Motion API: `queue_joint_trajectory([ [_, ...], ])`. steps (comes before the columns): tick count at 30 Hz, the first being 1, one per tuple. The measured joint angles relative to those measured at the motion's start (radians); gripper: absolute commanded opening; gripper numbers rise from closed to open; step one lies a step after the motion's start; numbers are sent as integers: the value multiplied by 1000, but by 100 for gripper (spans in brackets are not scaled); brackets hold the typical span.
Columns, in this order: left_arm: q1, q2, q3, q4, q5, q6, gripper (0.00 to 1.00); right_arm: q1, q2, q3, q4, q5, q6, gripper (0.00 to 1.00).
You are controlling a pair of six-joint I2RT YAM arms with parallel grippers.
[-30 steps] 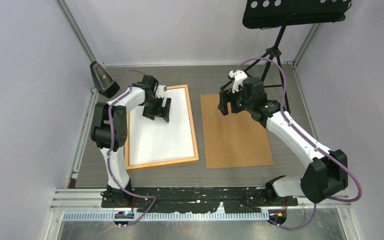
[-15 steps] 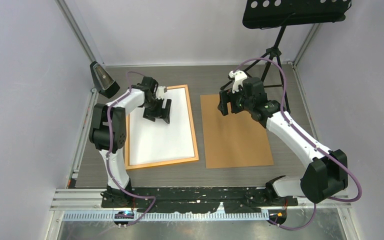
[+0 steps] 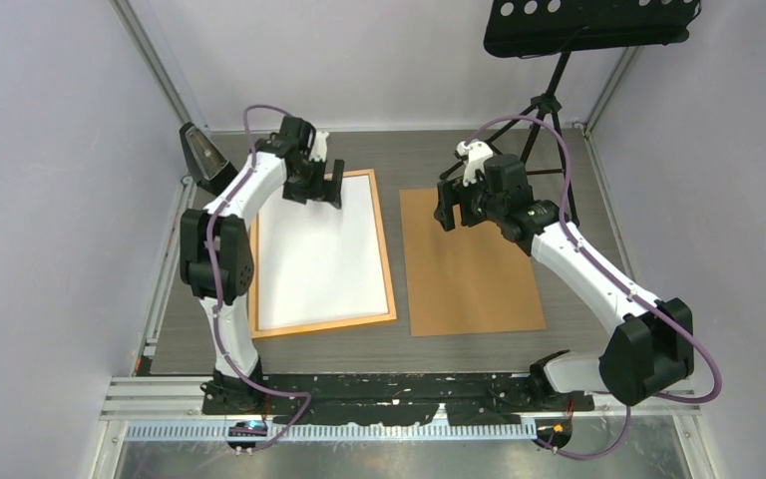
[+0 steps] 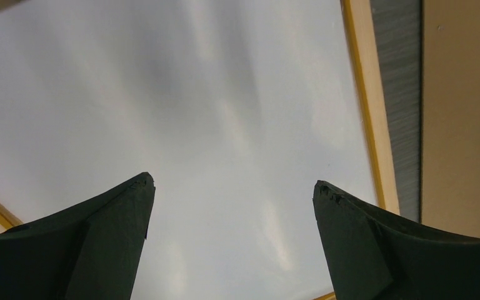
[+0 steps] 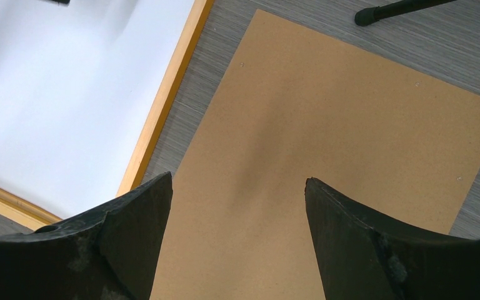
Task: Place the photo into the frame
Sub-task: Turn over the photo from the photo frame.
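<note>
The orange frame [image 3: 389,261] lies flat on the left of the table, and the photo [image 3: 319,261] lies inside it with its plain white back up. My left gripper [image 3: 325,187] hovers open over the frame's far edge, holding nothing. From the left wrist, the white photo [image 4: 225,106] fills the space beneath the open left gripper [image 4: 232,187], with the frame's rim [image 4: 369,125] at the right. My right gripper [image 3: 456,212] is open and empty above the far end of the brown backing board [image 3: 469,274]. The right wrist view shows the right gripper [image 5: 239,182] over that board [image 5: 350,112].
A music stand's tripod [image 3: 549,105] stands at the back right, one foot [image 5: 400,9] just beyond the board. A black wedge-shaped object [image 3: 206,160] sits at the back left corner. Metal rails and walls bound the table.
My left gripper has drawn back from the middle of the photo toward the frame's far edge and spread its fingers wider. The right arm has stayed still.
</note>
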Motion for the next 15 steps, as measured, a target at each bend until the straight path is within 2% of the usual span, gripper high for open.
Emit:
queue_joint_trajectory([
  [7,8,134,216,11,-42,-55,95,0,12,0,4,-4,0,84],
  [15,12,288,270,29,-50,-126,93,-2,38,2,5,-7,3,84],
])
